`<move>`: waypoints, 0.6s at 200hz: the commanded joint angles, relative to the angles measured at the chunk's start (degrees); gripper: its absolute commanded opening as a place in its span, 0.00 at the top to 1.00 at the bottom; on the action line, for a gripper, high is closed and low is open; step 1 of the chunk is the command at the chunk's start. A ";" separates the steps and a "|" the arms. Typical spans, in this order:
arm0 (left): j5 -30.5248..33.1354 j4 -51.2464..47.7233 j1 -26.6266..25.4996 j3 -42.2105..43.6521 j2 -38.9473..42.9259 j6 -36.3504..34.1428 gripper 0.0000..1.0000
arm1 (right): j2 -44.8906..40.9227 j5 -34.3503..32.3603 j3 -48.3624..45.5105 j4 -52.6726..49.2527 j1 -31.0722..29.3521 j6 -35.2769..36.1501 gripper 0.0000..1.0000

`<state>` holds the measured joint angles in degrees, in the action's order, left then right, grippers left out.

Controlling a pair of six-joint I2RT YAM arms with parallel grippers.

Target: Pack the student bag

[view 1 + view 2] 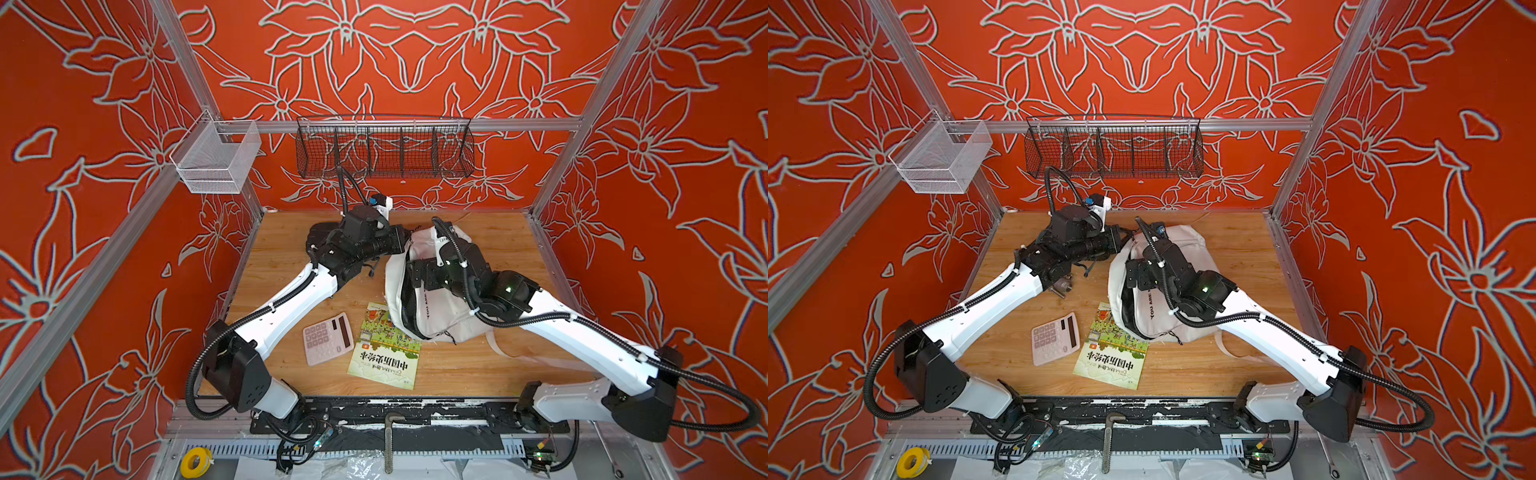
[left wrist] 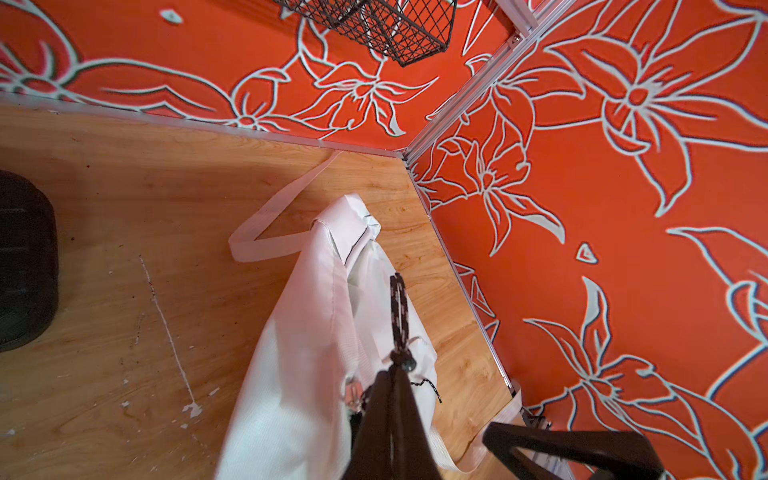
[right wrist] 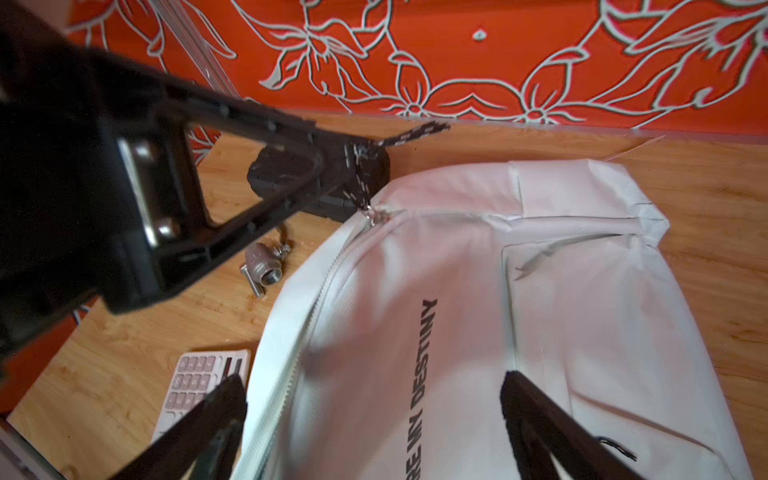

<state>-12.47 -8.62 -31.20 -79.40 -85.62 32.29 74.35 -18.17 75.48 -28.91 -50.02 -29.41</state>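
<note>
Student bag (image 1: 440,322), a large white fabric backpack with black print, lies right of centre on the wooden tabletop (image 1: 478,365). We see the right gripper (image 3: 372,382) spread wide over its printed front. Farther back, the left gripper (image 3: 354,156) pinches its black cord zipper pull (image 3: 415,134).

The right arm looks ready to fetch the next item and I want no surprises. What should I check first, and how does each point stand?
1. Is the left gripper shut on the zipper pull cord? Ok.
2. Is the right gripper open and empty above the student bag? Ok.
3. Is the bag's zip parted? A dark gap shows in a top view: ok.
4. Is that gap wide enough for the book? Cannot tell.
5. Do the book and the calculator lie on the table with no arm over them? Ok.
</note>
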 commanded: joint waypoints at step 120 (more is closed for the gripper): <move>7.09 0.10 -3.08 -2.86 2.70 1.91 1.00 | 9.41 -19.40 0.63 -5.41 -7.08 -13.31 0.10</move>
<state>-7.07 -10.28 -34.04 -80.09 -85.45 33.32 84.12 -32.75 78.70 -33.87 -56.64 -39.44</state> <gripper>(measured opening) 0.048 0.944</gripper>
